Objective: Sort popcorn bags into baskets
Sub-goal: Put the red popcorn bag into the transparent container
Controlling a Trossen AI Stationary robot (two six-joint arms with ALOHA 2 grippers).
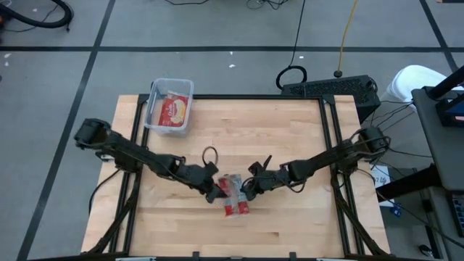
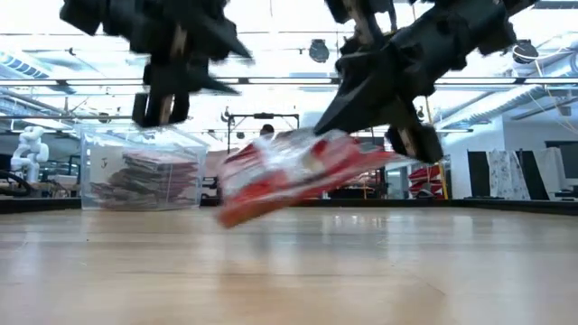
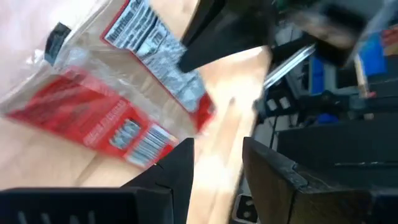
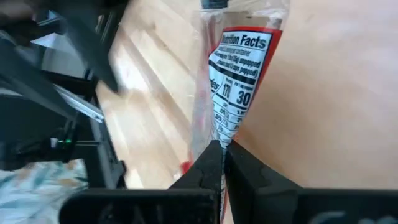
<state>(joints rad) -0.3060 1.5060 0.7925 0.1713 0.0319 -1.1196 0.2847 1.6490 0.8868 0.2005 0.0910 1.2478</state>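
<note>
High view shows both arms meeting near the middle of the wooden surface (image 1: 290, 123). The right jaws (image 4: 222, 163) pinch one popcorn bag (image 2: 298, 171) and hold it tilted, just off the wood. The left jaws (image 3: 214, 171) are open beside it. A clear basket (image 1: 154, 94) with bags sits at the far left corner.

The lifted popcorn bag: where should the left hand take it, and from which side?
The bag hangs tilted above the table, pinched at one edge by the right hand. The left hand is open beside it. Probably best is the free opposite edge, approached from the left arm's side, fingers closing across the flat faces.
</note>
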